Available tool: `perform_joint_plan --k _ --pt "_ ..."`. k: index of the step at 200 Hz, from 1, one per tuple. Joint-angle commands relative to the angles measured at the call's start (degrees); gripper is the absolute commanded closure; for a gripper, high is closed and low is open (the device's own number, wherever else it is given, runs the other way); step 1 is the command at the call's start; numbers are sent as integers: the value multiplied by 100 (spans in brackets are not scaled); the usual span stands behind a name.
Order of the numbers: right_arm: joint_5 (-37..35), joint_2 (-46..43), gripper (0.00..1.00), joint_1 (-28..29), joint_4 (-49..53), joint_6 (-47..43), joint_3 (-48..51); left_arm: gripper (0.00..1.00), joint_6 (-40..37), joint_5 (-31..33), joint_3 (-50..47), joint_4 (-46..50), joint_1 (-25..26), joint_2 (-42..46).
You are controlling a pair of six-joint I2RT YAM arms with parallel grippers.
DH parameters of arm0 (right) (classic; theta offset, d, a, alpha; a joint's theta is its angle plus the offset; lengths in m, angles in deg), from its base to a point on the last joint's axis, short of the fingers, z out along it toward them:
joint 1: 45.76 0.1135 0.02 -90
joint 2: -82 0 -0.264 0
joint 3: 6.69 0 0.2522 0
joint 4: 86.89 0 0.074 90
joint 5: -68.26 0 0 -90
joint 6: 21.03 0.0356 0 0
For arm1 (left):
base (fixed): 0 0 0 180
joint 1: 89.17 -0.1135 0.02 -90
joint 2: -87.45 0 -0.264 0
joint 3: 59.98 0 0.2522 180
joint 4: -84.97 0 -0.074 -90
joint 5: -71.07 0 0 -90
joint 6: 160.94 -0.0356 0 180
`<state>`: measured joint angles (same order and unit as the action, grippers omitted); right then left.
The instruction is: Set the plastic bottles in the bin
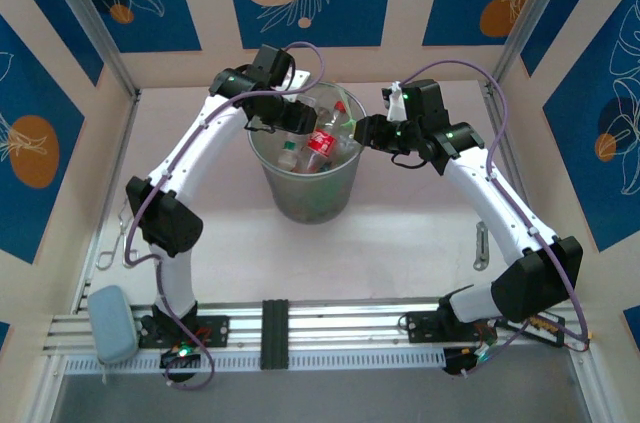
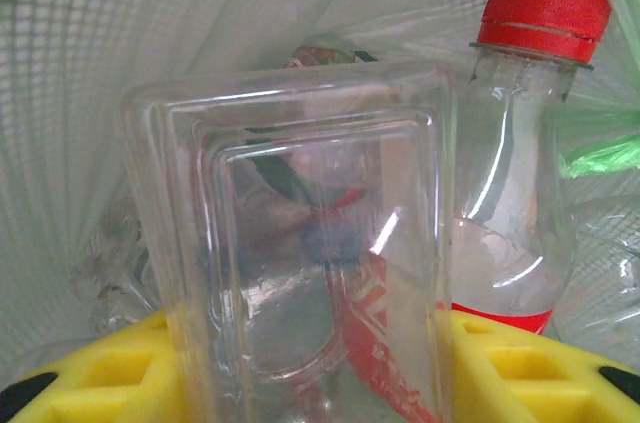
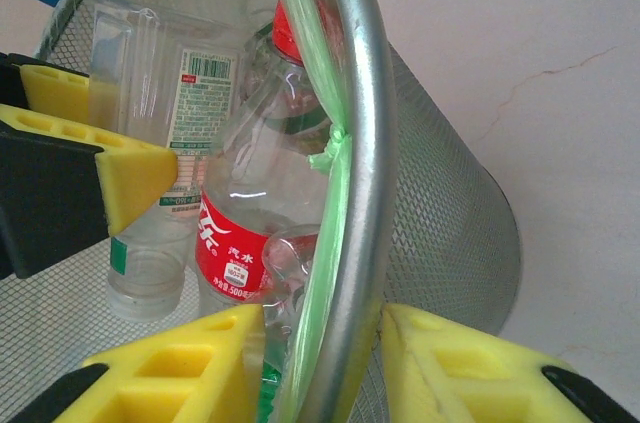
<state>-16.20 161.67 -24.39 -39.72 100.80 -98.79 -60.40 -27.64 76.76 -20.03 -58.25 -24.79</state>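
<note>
Bright, even light; wrist close-ups soft, glary.

bottle cap (image 2: 541, 8): red | bin (image 1: 300, 193): grey mesh | liner (image 3: 333, 150): green | wall panels (image 1: 150, 3): blue, leaf-patterned

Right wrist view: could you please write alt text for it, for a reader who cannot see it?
The right gripper grips the metal rim of the mesh bin, one yellow foam finger inside, one outside. Inside stands a red-labelled bottle with a red cap, and at the left the left gripper holds a clear square bottle within the bin.
</note>
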Motion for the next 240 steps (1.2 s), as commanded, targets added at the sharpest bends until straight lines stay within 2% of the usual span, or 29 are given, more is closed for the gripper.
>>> perform_joint_plan --k 1,26,99,131,160,198,240 --pt "-24 -9 63 -2 -14 -22 52 53 184 -159 -196 54 75 -88" --pt "-17 -14 63 -9 -20 -21 43 35 115 -218 -178 -14 77 32" --pt "-9 -23 62 0 14 -30 -16 14 83 -325 -18 -222 71 348" --pt "-27 -36 60 0 52 -50 -89 8 43 -229 177 -182 73 480" --pt "-42 -54 57 4 77 -104 -201 7 -18 -153 396 -93 68 632" --pt "-53 -38 49 -8 170 -236 -434 4 -166 208 784 133 55 629" --pt "-110 -98 41 -31 340 -371 -716 2 -227 369 697 17 28 789"
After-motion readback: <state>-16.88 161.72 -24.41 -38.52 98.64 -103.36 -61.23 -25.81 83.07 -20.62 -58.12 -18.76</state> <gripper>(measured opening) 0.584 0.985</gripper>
